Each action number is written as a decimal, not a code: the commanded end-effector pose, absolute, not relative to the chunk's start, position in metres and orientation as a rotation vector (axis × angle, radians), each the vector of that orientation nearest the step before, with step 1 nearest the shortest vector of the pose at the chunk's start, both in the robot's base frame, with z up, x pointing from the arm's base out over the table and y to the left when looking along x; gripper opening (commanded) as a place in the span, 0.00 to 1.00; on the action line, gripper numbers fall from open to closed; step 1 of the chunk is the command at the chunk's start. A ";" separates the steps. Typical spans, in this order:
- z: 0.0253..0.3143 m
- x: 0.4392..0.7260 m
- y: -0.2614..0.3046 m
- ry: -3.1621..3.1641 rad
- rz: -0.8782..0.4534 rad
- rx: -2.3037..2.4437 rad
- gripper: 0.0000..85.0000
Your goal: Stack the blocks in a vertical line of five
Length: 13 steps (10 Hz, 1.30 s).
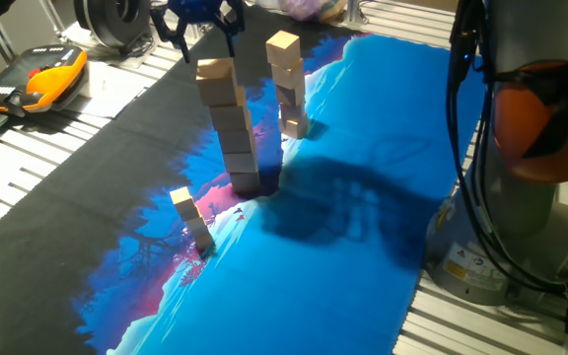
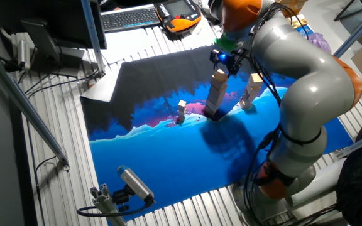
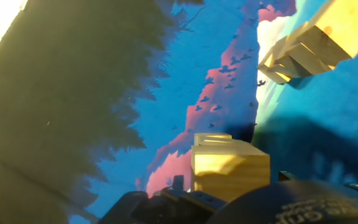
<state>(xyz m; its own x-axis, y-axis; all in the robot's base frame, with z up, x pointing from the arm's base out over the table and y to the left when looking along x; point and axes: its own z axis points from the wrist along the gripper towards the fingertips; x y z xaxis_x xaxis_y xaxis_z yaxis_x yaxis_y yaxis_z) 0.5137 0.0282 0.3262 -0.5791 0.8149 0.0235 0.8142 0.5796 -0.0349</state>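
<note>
A tall, slightly leaning stack of several tan blocks [image 1: 230, 123] stands mid-mat, also seen from the other side as the tall stack [image 2: 215, 94]. My gripper [image 1: 203, 28] hovers just above its top block [image 3: 229, 169], open, with fingers spread and nothing between them. From the other side the gripper [image 2: 226, 58] sits right over that stack. A second stack of several blocks [image 1: 287, 87] stands close behind to the right. A short stack of three blocks [image 1: 191, 219] stands nearer the mat's front left.
The blocks stand on a black and blue printed mat [image 1: 363, 227]. An orange-and-black handheld device [image 1: 42, 79] lies at the far left off the mat. The arm's base [image 1: 521, 197] and cables rise at the right edge. A keyboard [image 2: 131, 17] lies beyond the mat.
</note>
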 end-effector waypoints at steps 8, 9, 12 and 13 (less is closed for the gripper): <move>0.325 0.530 -0.014 -2.881 -0.023 -1.145 0.00; 0.321 0.533 -0.019 -2.885 -0.024 -1.137 0.00; 0.300 0.546 -0.029 -2.935 -0.053 -1.051 0.00; 0.292 0.549 -0.031 -2.957 -0.045 -1.016 0.00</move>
